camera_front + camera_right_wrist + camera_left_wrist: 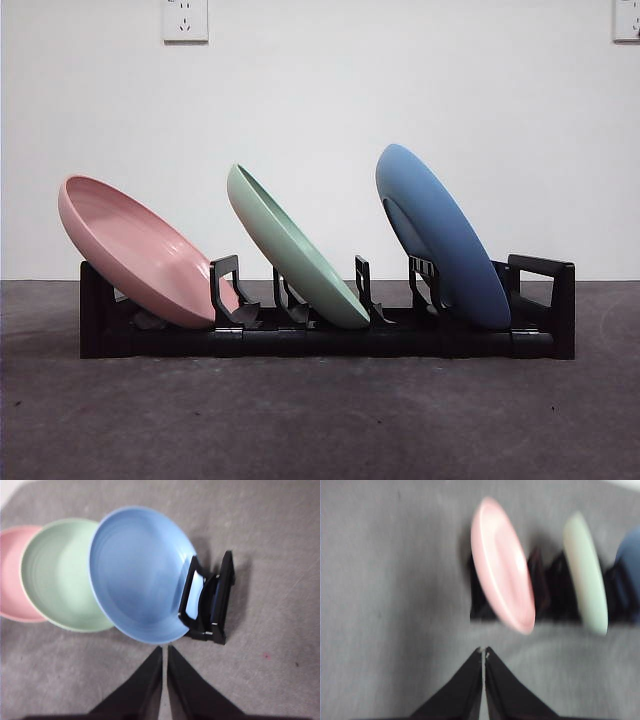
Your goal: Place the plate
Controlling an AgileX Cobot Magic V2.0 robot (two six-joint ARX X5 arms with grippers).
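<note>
Plate count is three, all seated in the black rack (545, 300): pink plate (130, 250) in the left slot, green plate (295, 255) in the middle, blue plate (440, 235) in the right slot, each leaning back to the left. None touch each other. Judged step: placing isn't done yet, arms clear of the rack.

Left gripper (483, 652) hangs above the grey table (320, 420) near the pink plate's end, jaws pressed together, holding nothing; this view is motion-blurred. Right gripper (164, 652) sits above the table just near of the blue plate, jaws likewise together and empty.

Next move: open the grippers and bring the right one in over the blue plate. Open table lies on the near side and beyond both rack ends; far side is wall.
</note>
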